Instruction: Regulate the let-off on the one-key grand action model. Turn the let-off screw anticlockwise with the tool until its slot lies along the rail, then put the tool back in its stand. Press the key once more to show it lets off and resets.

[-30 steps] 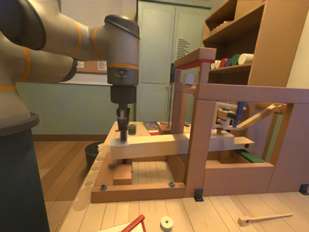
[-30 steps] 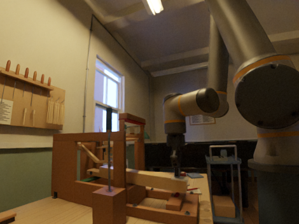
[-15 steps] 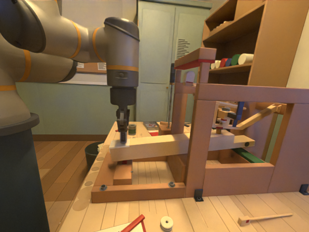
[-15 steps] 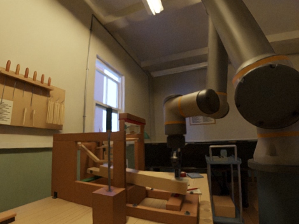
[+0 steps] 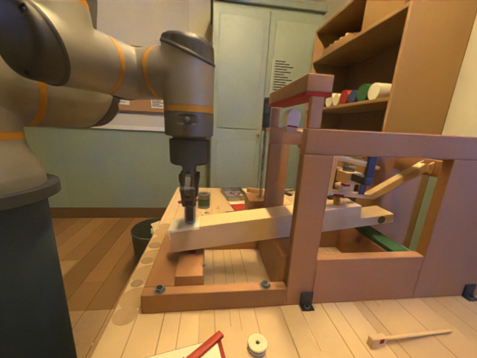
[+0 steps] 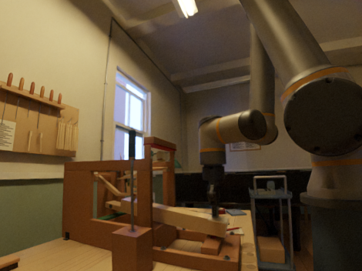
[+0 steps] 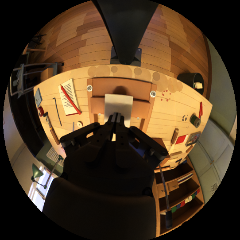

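Observation:
The let-off screw [image 5: 338, 199] is partly hidden among the levers inside the action frame, and I cannot tell how its slot lies. The long wooden key [image 5: 269, 225] slopes down toward its front end, where my gripper [image 5: 190, 220], closed and empty, stands on the white key top [image 7: 118, 107]. The front end is low over the front rail block [image 5: 189, 268]. The tool [image 6: 132, 181] stands upright in its block stand [image 6: 132, 248] beside the model, its dark handle on top. The hammer shank [image 5: 400, 179] slants upward inside the frame.
A black bin [image 5: 143, 236] stands on the floor past the bench's far corner. A spare hammer [image 5: 408, 336], a white disc [image 5: 257, 344] and a red pencil [image 5: 206, 344] lie on the bench near the model. A shelf unit [image 5: 389, 65] rises behind it. A trolley [image 6: 270, 219] stands off the bench edge.

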